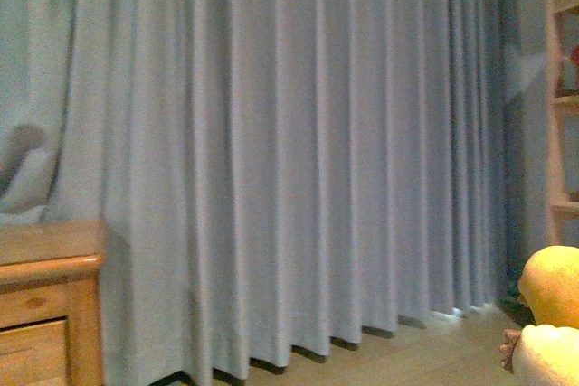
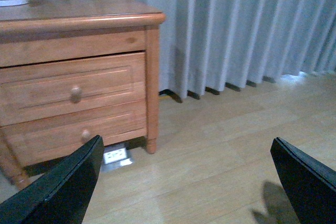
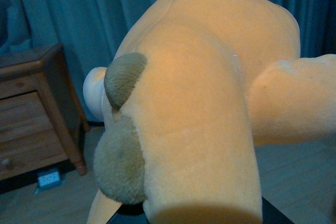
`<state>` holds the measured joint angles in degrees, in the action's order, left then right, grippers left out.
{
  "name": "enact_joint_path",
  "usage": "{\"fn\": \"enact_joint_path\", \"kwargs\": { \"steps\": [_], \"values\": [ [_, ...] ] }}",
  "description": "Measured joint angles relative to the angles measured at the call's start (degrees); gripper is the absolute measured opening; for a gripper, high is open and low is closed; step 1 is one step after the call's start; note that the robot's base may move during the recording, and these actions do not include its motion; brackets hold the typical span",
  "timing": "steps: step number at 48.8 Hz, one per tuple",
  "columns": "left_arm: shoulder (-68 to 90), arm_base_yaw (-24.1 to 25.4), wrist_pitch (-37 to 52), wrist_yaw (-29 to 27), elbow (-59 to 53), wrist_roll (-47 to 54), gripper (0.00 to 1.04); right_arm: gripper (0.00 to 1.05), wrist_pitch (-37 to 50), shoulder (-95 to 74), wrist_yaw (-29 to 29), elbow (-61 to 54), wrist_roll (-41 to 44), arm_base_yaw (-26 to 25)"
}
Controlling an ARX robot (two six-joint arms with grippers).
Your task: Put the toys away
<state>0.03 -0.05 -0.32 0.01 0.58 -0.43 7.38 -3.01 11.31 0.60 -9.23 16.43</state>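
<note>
Plush (image 1: 552, 314) at near right, off floor (image 2: 220, 145), apparently pinched in right fingers (image 3: 274, 216), mostly hidden beneath it. Left fingers (image 2: 60, 184) spread wide, empty, near nightstand (image 2: 79, 30). Drawers look closed; plush likely goes to the open shelves. Soft, bulky load needs firm squeeze and slow carry.

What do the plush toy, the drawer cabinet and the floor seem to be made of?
The plush toy: soft fabric, a short fuzzy orange-yellow pile, with rougher brown patches. The cabinet: wood by its grain and knot, with a smooth satin sheen. The floor: pale wood-look planks, glossy enough to reflect light; real wood or laminate, I cannot tell.
</note>
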Motion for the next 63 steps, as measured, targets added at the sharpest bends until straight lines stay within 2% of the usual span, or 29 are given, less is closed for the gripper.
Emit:
{"fn": "enact_joint_path", "kwargs": {
  "steps": [63],
  "values": [
    [0.0, 0.0, 0.0, 0.0, 0.0, 0.0, 0.99, 0.19, 0.0, 0.0, 0.0, 0.0, 0.0, 0.0]
  ]
}}
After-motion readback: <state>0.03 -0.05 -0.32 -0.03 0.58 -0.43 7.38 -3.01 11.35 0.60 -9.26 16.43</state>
